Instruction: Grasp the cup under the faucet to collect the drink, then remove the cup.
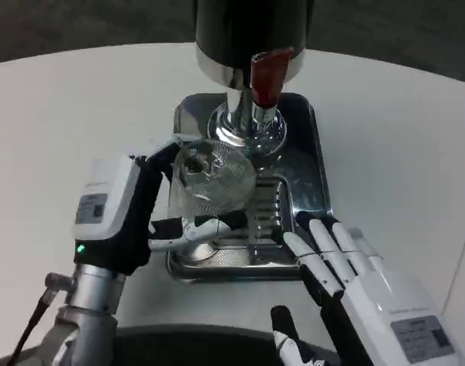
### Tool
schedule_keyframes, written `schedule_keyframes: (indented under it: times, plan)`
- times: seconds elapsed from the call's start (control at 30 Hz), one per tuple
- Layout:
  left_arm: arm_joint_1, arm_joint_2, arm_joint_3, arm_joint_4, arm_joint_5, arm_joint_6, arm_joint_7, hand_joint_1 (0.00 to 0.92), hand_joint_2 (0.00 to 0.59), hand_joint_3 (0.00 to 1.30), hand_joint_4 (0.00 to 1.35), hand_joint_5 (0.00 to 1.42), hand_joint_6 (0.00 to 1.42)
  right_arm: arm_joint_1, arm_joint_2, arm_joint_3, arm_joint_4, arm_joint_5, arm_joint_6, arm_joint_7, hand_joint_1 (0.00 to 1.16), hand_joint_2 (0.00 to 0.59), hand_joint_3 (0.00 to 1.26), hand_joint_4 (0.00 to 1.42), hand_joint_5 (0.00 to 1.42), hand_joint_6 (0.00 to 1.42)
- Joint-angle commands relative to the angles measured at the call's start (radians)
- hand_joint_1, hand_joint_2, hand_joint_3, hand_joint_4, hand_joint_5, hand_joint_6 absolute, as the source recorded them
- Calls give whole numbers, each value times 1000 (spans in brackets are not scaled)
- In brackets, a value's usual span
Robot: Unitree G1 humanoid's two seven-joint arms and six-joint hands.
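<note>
A clear plastic cup (210,179) is held above the steel drip tray (305,164) of a drink dispenser, just in front of the chrome faucet column (248,122). My left hand (133,210) wraps around the cup from the left, fingers curled along its near side. The red tap lever (267,75) sticks out from the black dispenser body (251,30) above. My right hand (347,271) lies at the tray's front right corner with its fingers stretched out and apart, holding nothing. Whether there is liquid in the cup I cannot tell.
The dispenser and tray sit mid-table on the white round tabletop (400,137). Bare table lies to the left and right of the tray. The slotted grate (267,210) is just right of the cup.
</note>
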Motion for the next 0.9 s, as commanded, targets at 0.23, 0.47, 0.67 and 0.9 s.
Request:
schedule_keyframes:
  times: [0.23,0.47,0.67,0.9]
  plan:
    - [-223,-52,-132,268,6,18,128,539,167,952,1079,1223,1286,91,24,-37,-85,-14,10,-16,313,555,136,22,36,74]
    - [-289,-78,-188,332,-5,20,151,545,158,952,1070,1224,1286,103,35,-44,-83,-12,7,-15,330,549,152,42,61,89]
    - [-287,-77,-220,345,-8,25,156,544,146,953,1061,1214,1286,106,34,-63,-86,1,4,-15,340,549,164,54,85,109]
    - [-253,-40,-215,366,-45,8,90,458,76,752,794,1006,1100,116,31,-76,-88,39,-4,-2,345,549,177,82,130,166]
